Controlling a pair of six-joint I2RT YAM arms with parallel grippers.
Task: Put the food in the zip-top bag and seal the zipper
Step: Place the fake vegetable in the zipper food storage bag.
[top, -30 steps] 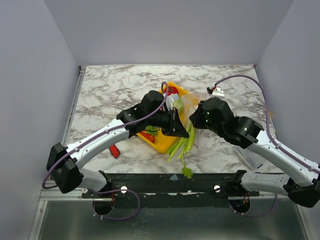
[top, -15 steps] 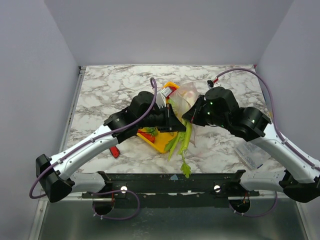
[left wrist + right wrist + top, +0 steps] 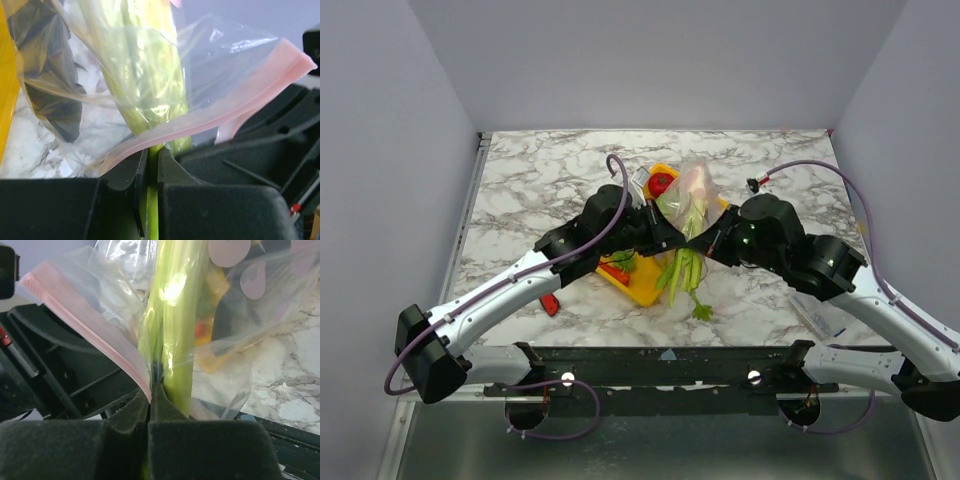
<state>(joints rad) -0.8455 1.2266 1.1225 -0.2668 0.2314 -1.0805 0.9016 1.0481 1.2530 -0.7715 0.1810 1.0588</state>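
The zip-top bag [image 3: 692,190] hangs upright between my two grippers, mouth down, above the yellow tray [image 3: 642,288]. Celery stalks [image 3: 686,270] stick out of its mouth towards the table. My left gripper [image 3: 670,236] is shut on the pinkish zipper [image 3: 215,112] with one celery stalk [image 3: 150,195] between its jaws. My right gripper [image 3: 703,243] is shut on the zipper [image 3: 80,320] beside the green stalks [image 3: 175,315]. A red tomato [image 3: 662,183] shows by the bag's top. Celery lies inside the bag; red and green food [image 3: 618,268] lies on the tray.
A red-handled tool [image 3: 550,303] lies on the marble table [image 3: 540,180] left of the tray. A smaller clear packet [image 3: 823,315] lies at the front right, under the right arm. Grey walls close in three sides.
Both grippers have drawn together and lifted the bag. The celery's tips have risen off the front of the table and hang from the bag's mouth.
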